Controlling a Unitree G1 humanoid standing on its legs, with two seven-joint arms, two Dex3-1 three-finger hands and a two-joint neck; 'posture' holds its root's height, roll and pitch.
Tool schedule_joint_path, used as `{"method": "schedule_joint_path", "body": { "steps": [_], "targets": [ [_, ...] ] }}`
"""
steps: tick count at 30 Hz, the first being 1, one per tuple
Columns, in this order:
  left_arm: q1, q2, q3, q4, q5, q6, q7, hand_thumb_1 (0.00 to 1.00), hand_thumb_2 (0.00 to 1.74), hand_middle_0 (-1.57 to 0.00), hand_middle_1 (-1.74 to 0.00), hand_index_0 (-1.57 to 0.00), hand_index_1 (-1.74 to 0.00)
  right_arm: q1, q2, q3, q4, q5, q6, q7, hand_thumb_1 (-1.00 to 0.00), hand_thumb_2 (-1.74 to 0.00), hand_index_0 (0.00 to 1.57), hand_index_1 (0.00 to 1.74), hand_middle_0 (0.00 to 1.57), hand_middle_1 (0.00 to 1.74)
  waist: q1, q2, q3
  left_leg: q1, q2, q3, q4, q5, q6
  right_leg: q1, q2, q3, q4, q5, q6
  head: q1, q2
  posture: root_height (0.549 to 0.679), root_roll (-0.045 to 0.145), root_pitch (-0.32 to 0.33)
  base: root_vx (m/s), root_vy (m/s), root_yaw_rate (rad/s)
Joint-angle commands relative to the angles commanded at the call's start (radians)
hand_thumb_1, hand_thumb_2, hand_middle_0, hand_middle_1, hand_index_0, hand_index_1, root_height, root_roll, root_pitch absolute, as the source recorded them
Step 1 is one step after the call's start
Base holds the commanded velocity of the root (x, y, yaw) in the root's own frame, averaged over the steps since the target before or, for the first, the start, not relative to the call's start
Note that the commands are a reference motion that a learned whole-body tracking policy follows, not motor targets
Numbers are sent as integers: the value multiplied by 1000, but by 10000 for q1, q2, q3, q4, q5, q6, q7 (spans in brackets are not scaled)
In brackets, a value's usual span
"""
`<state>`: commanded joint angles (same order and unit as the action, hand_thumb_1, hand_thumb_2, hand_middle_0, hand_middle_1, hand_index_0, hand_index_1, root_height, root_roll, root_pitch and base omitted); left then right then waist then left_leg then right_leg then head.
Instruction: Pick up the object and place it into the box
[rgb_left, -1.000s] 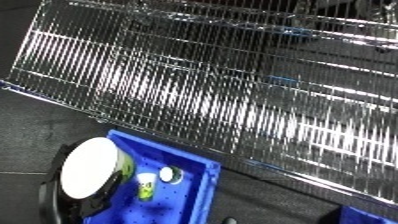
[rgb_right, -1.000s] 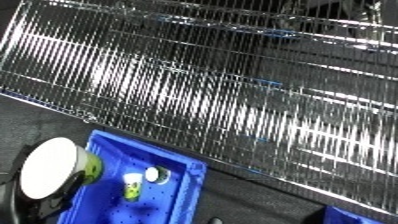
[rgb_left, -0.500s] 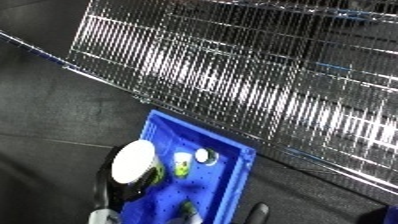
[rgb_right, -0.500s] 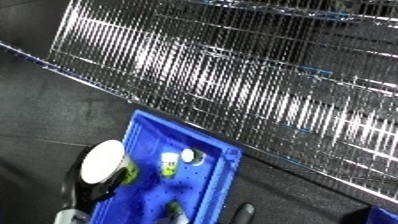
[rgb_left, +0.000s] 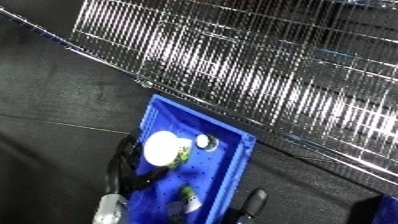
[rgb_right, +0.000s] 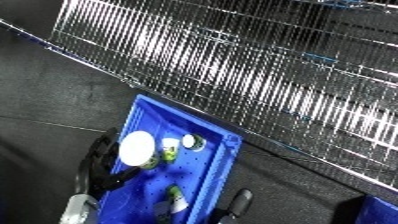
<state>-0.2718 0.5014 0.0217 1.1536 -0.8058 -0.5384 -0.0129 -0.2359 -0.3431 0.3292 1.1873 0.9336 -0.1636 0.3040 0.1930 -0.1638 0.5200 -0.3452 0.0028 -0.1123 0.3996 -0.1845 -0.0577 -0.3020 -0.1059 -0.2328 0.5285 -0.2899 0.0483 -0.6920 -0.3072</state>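
— Dark grey floor runs across the lower left of both views, and a wire shelf (rgb_left: 266, 85) of bright metal rods fills the upper right, slanting down toward the right. What sits in front of it?

— A blue bin (rgb_left: 226, 165), just beside the shelf's lower edge. It is tilted in the views, one corner pointing up toward the shelf, and its bottom is dotted with small holes.

— Where is the object?

— Over the bin's left wall there is a round white object (rgb_left: 166, 148), with a bit of yellow-green showing at its lower right edge. Dark shapes spread apart beside it from the lower left; that looks like the left hand (rgb_left: 133, 167) opened, letting the object go, though the fingers are hard to separate from the shadow. A silver-grey piece of the forearm (rgb_left: 108, 214) shows at the bottom edge below it.

— Anything else inside the bin?

— Yes. A small round white-rimmed item (rgb_left: 205, 142) lies just beside the white object, close to the bin's upper right wall. Lower down, a green and white item (rgb_left: 190, 198) rests on the bin's floor.

— And the right hand?

— Only a dark finger-like shape (rgb_left: 255, 201) rises from the bottom edge, just outside the bin's right wall. I cannot tell how it stands. A blue corner (rgb_right: 384, 207) shows at the lower right edge.
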Motion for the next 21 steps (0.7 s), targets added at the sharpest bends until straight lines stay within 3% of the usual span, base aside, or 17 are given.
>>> {"method": "schedule_joint_path", "body": {
  "steps": [9, 15, 21],
  "targets": [
    [45, -165, -107, 23, -332, 138, -369, 0, 0, 0, 0, 0, 0, -10, -20, -71, -3, 135, 166, -39, 0, 0, 0, 0, 0, 0, -64, 147, 0, -86, -122, 24, 230, -132, 58, -44, -18, 23, 92, -37, -13, 195, 89, 658, 32, 63, -3, -9, -22],
    [142, -375, -345, -236, -650, 55, -964, 0, 0, 0, 0, 0, 0, 1, -47, -203, -1, 170, 139, 65, 0, 0, 0, 0, 0, 0, -147, 280, 0, -201, -186, 44, 370, -190, 99, -175, -19, 39, 142, 8, 15, 745, 212, 657, 30, 67, -10, -44, -54],
    [96, -610, -789, -617, -906, 427, -1357, 0, 0, 0, 0, 0, 0, -241, -119, -215, -124, 6, 130, -150, 0, 0, 0, 0, 0, 0, -300, 592, 0, -342, -290, 139, 523, -220, 137, -391, -47, 139, 139, 112, 61, 1425, 452, 657, 33, 75, -34, -12, -130]
  ]
}}
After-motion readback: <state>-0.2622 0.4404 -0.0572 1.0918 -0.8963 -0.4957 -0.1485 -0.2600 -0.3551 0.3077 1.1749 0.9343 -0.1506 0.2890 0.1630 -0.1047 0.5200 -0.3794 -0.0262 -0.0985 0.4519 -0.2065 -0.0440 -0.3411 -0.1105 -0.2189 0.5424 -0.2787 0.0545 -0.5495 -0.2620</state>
